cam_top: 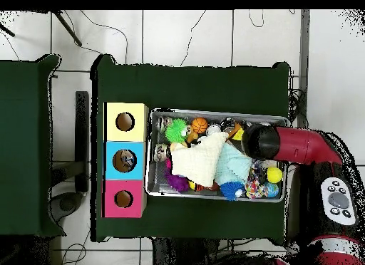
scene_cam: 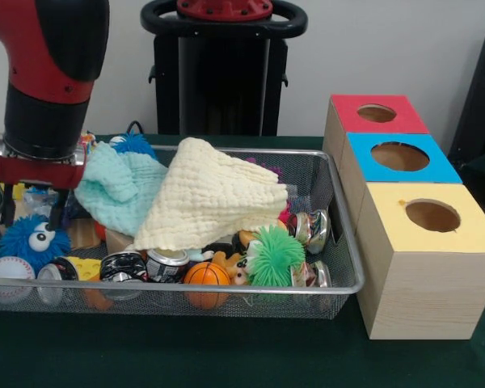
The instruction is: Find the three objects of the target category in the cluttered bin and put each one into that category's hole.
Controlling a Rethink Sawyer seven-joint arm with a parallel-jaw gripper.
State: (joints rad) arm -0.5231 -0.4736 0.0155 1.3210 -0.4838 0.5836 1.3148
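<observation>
My gripper [scene_cam: 32,218] hangs over the left end of the wire mesh bin [scene_cam: 339,287], open, its dark fingers [scene_cam: 58,212] spread just above a blue fuzzy ball with eyes [scene_cam: 23,240]. In the overhead view the arm's head [cam_top: 261,142] covers the gripper. The bin holds a baseball [scene_cam: 8,275], a small basketball [scene_cam: 206,275], a green spiky ball [scene_cam: 275,255] and crushed cans [scene_cam: 166,263]. A pale yellow cloth [scene_cam: 210,194] and a mint cloth [scene_cam: 117,184] cover the middle. Three wooden boxes have round holes: red top [scene_cam: 377,113], blue top [scene_cam: 399,156], yellow top [scene_cam: 432,215].
The boxes stand in a row against the bin's right side in the front view. More shiny cans [scene_cam: 314,229] lie at the bin's right end. In the overhead view a yellow ball [cam_top: 274,174] and a blue furry toy [cam_top: 232,190] lie near the arm.
</observation>
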